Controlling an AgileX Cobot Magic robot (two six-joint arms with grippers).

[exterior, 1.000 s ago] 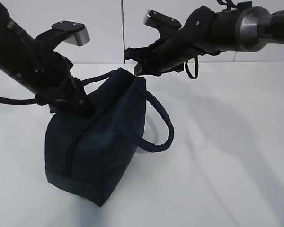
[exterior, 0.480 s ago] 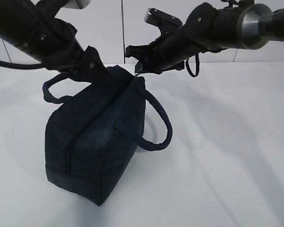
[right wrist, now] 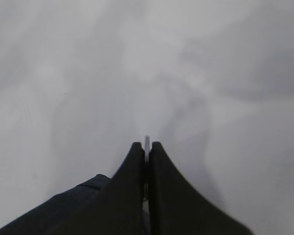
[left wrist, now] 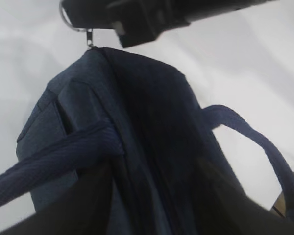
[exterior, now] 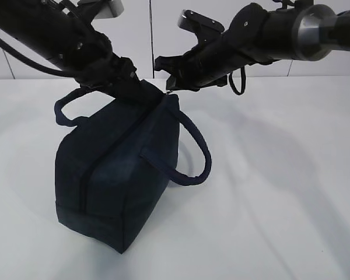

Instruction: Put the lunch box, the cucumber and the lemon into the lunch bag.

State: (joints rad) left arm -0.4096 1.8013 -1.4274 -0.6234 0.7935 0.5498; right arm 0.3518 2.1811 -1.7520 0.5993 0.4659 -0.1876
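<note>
The dark navy fabric lunch bag (exterior: 119, 169) stands on the white counter (exterior: 280, 192), zipped shut, one loop handle (exterior: 189, 154) hanging off its side. At the bag's far top end, the right gripper (exterior: 170, 86) has its jaws pinched tight on the silver ring pull (left wrist: 71, 22). The left gripper (exterior: 137, 93) presses against the bag's top beside it; its jaws are apart.

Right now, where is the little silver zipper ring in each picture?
Exterior view: the zipper ring is at the far top end of the lunch bag, at the right gripper.
Left wrist view: top left, above the bag's peak, partly hidden by the dark fingers.
Right wrist view: only a thin silver edge between the shut fingers.
Shared landmark: the bag's far end, where the zipper stops.
</note>
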